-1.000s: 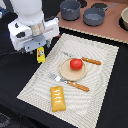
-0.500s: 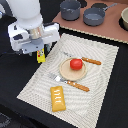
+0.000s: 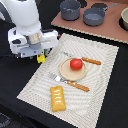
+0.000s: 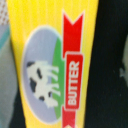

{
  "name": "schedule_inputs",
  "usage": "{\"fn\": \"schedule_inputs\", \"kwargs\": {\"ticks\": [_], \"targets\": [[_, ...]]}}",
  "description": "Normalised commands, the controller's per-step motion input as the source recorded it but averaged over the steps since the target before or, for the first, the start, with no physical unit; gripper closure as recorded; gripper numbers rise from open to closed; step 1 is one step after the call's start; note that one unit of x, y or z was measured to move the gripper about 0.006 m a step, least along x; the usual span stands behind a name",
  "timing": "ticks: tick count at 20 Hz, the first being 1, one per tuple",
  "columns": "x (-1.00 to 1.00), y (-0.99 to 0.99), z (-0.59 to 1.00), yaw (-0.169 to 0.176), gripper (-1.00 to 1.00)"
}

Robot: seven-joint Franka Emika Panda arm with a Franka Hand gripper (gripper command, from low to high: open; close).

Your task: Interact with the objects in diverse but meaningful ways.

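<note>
The fingers (image 3: 41,54) are closing around the yellow block (image 3: 41,58), a toy butter stick whose cow label is filling the wrist view (image 4: 50,65), and are just above the table beside the placemat's (image 3: 100,85) left edge. Beyond the fingers, the tomato (image 3: 75,63) is sitting on the plate (image 3: 65,74) between knife (image 3: 91,61) and fork (image 3: 70,83), and the pastry (image 3: 58,97) is lying farther down the mat. By my reading, one object is between the fingers but not yet grasped, while the tomato and pastry are awaiting handling; no sausage is showing.
</note>
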Motion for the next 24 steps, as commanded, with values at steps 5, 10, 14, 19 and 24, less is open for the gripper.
{"fn": "schedule_inputs", "kwargs": {"ticks": [5,10,14,19,24], "targets": [[-0.04,0.18,0.09,0.000,1.00],[-0.21,0.51,0.95,0.000,1.00],[0.01,0.72,1.00,0.000,1.00],[0.63,0.75,0.80,0.000,1.00],[0.83,0.60,0.66,0.000,1.00]]}}
